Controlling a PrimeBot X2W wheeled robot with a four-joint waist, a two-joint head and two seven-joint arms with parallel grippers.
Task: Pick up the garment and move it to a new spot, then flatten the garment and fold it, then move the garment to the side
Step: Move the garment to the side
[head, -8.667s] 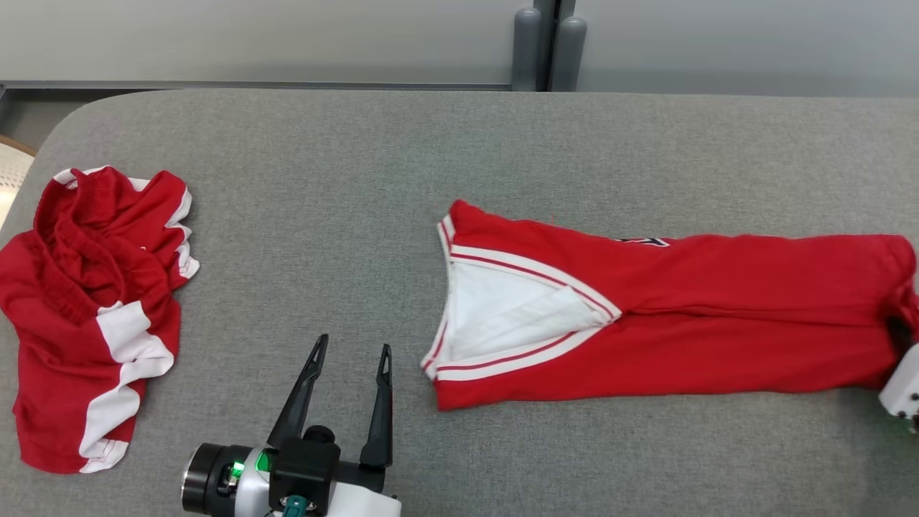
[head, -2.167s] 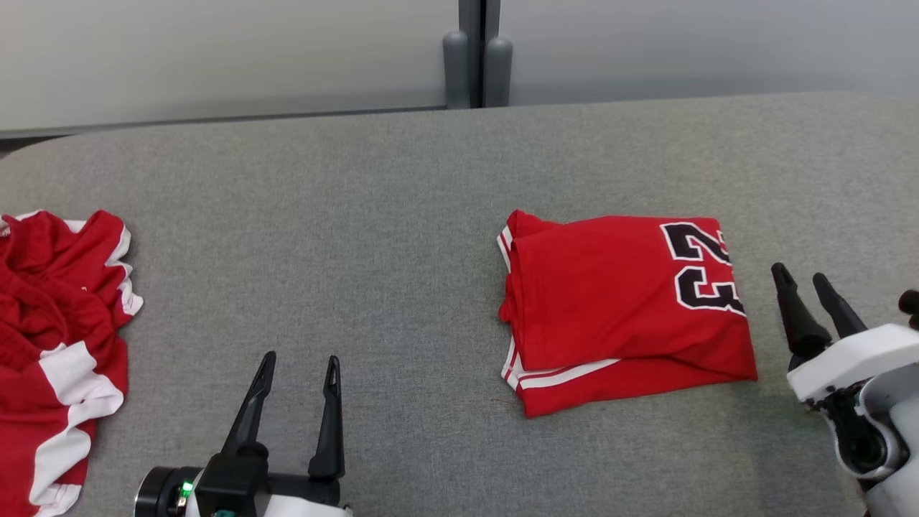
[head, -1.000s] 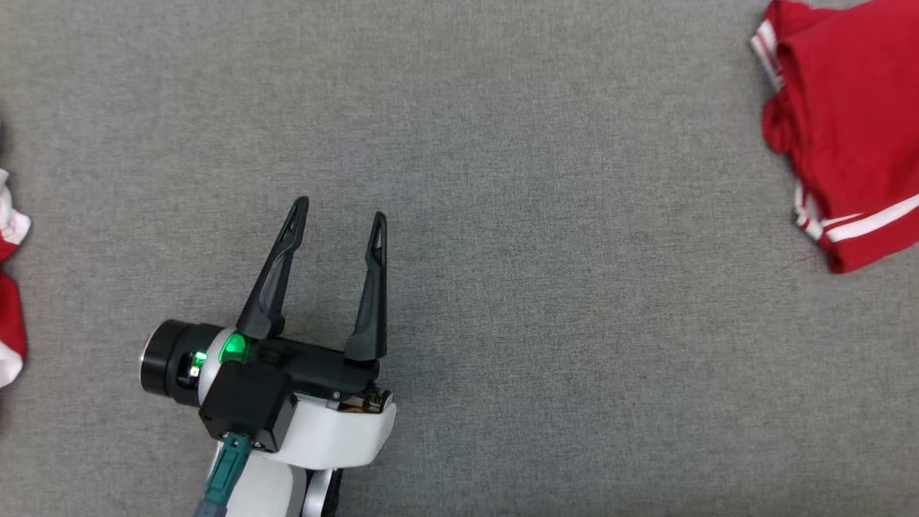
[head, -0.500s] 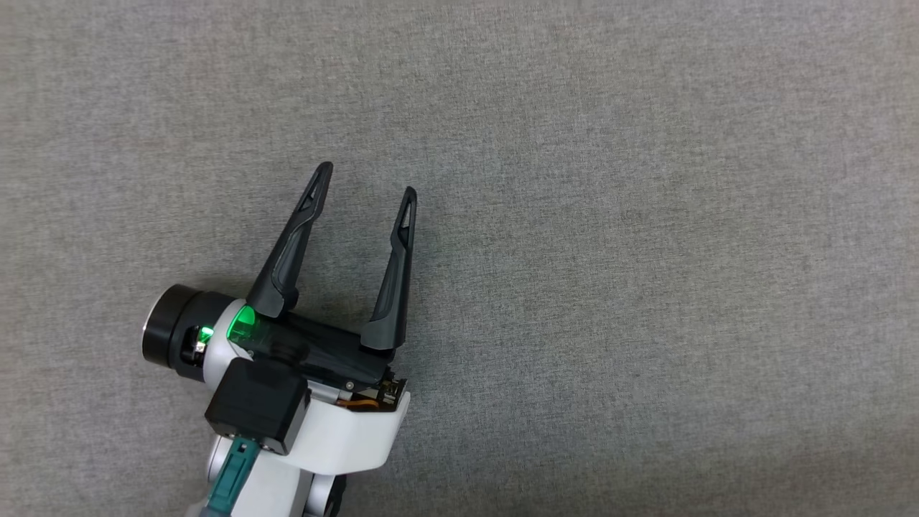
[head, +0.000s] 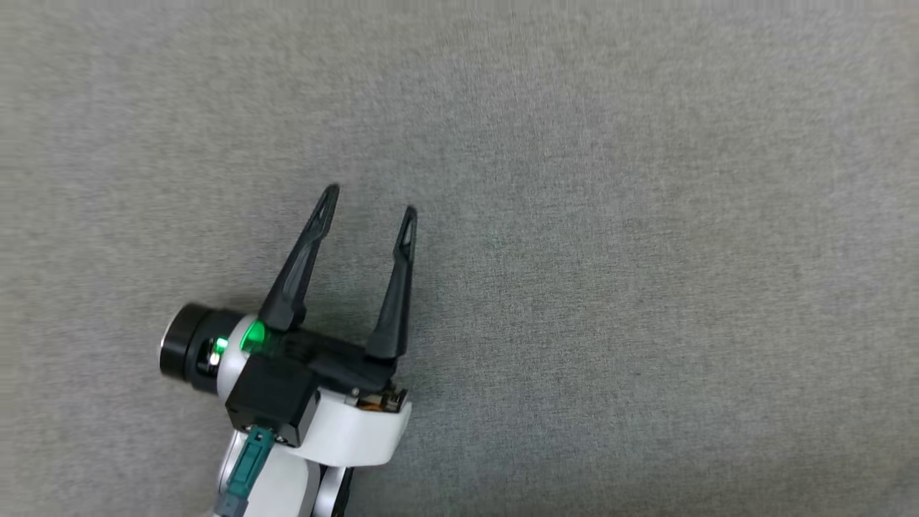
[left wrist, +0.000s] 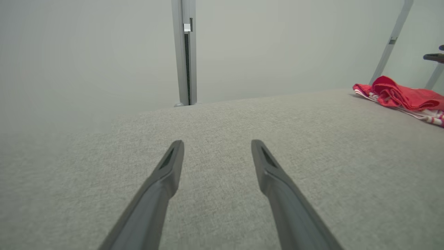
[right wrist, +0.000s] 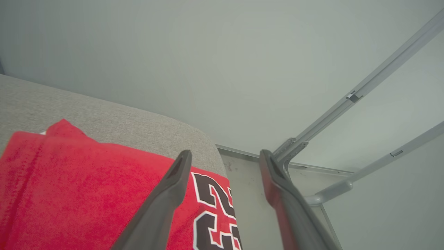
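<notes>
My right gripper (right wrist: 225, 153) is spread and pinching nothing, just above the folded red jersey (right wrist: 86, 180). The jersey lies flat at the worktop's (right wrist: 114, 116) rounded right-end corner, its black 23 toward the edge; I cannot tell its long axis. My left gripper (head: 370, 199), also spread, hangs mid-worktop, well apart, with the jersey off to its right. The right arm is nearer. Nothing stands between; metal rails (right wrist: 347, 100) rise beyond the corner. I judge the placement done.

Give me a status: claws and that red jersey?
Left claw open, over gray table. Right claw open, above the folded red jersey. Jersey lies by table's rounded corner. No obstacle seen.
</notes>
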